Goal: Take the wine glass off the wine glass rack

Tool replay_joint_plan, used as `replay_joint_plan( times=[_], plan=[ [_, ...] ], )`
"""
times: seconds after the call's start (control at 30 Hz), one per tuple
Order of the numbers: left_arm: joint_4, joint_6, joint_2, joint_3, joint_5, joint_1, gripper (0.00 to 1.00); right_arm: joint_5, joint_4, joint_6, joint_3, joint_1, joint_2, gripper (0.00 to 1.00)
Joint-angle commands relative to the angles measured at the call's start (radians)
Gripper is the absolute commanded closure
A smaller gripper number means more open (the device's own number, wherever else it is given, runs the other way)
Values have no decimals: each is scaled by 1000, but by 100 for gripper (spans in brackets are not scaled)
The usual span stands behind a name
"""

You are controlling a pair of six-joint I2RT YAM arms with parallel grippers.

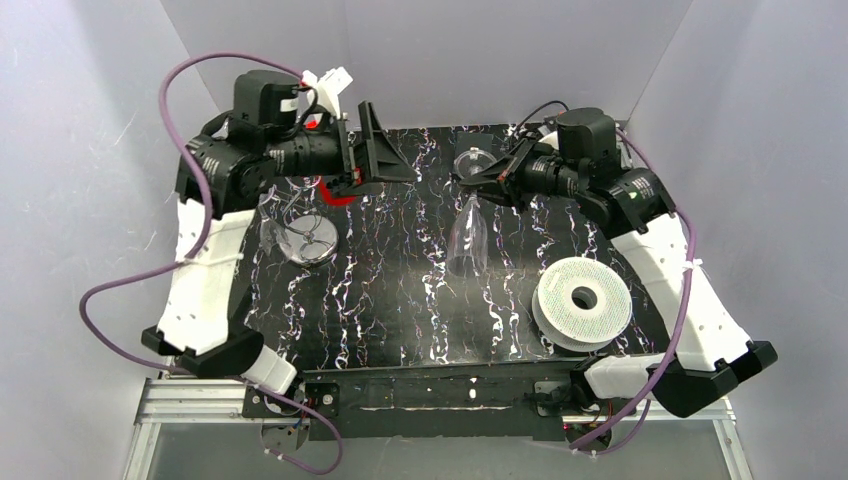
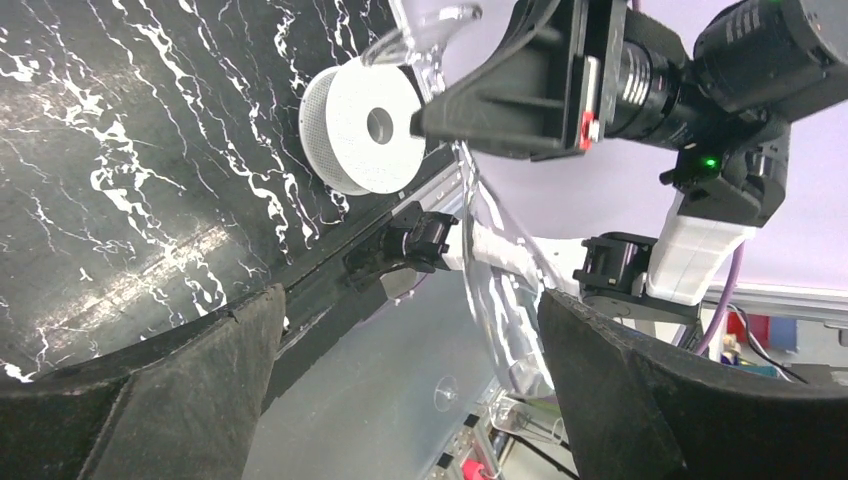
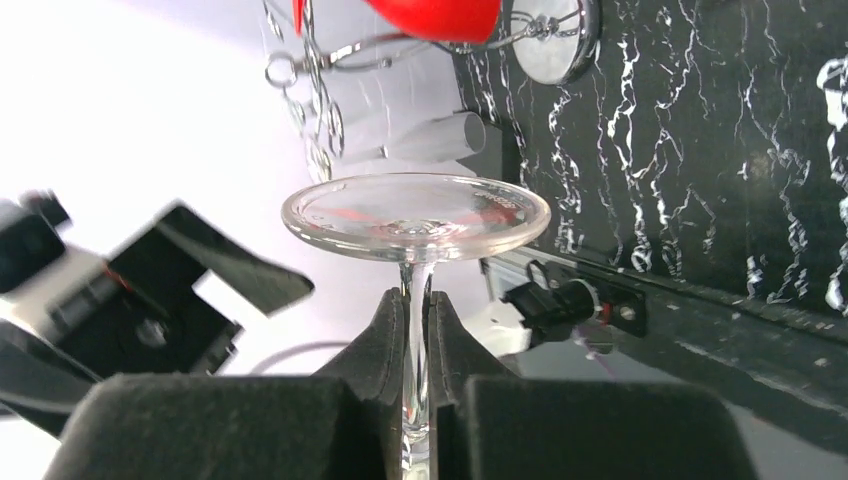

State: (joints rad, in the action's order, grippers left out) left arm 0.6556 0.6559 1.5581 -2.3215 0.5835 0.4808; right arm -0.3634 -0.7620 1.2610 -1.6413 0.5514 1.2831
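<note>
The clear wine glass hangs over the middle of the black mat, well right of the rack. My right gripper is shut on its stem, just under the round foot. The wine glass rack, thin silver wire on a shiny round base, stands at the mat's left side with another clear glass hanging at its left side. My left gripper is open at the back, between rack and glass. In the left wrist view the glass bowl shows beyond the open left gripper, nearer the right finger.
A white ridged spool lies on the mat at the front right. White walls close in the back and both sides. The arms' bases and a metal rail run along the near edge.
</note>
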Motion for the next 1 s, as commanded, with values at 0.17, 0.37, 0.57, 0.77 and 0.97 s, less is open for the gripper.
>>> replay_joint_plan(
  times=[0.17,0.37,0.57,0.77,0.97],
  plan=[
    [15,-36,-127,43,-36,7,2,128,-323,361,-169,-50,65,99],
    [-40,-66,-120,52,-84,75,4,36,-317,478,-117,-82,77,99],
    [-44,-119,-125,56,-148,144,6,-108,-203,586,23,-106,53,99],
    [-42,-203,-87,28,-208,219,13,-117,-289,596,18,-121,58,99],
    [-40,-236,-40,-11,-298,271,21,-132,-299,596,31,-123,52,99]
  ],
)
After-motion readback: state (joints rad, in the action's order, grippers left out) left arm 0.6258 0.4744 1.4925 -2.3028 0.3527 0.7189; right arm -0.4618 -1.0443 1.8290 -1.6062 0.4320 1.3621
